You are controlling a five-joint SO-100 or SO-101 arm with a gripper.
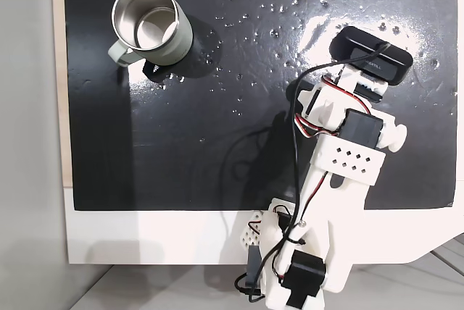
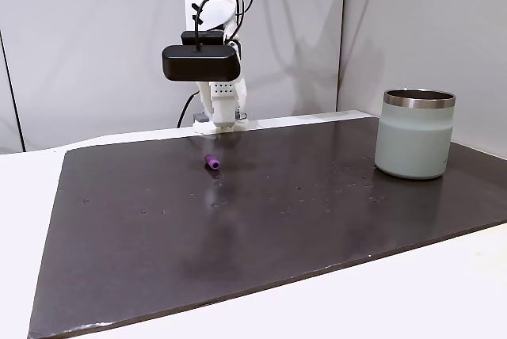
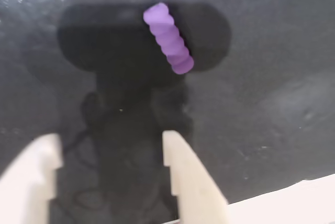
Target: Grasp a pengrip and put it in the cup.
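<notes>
Black mat (image 2: 261, 204) is being occupied by: pengrip (image 3: 168, 38), lying loose; cup (image 2: 417, 133), standing upright well apart; gripper (image 3: 111, 153), being held spread above the pengrip.

One purple pengrip (image 3: 168, 38), one steel-lined sage-green cup (image 2: 414, 133), one black mat (image 2: 261, 220), one white arm (image 1: 330, 201), two tool fingers (image 3: 191, 177).
</notes>
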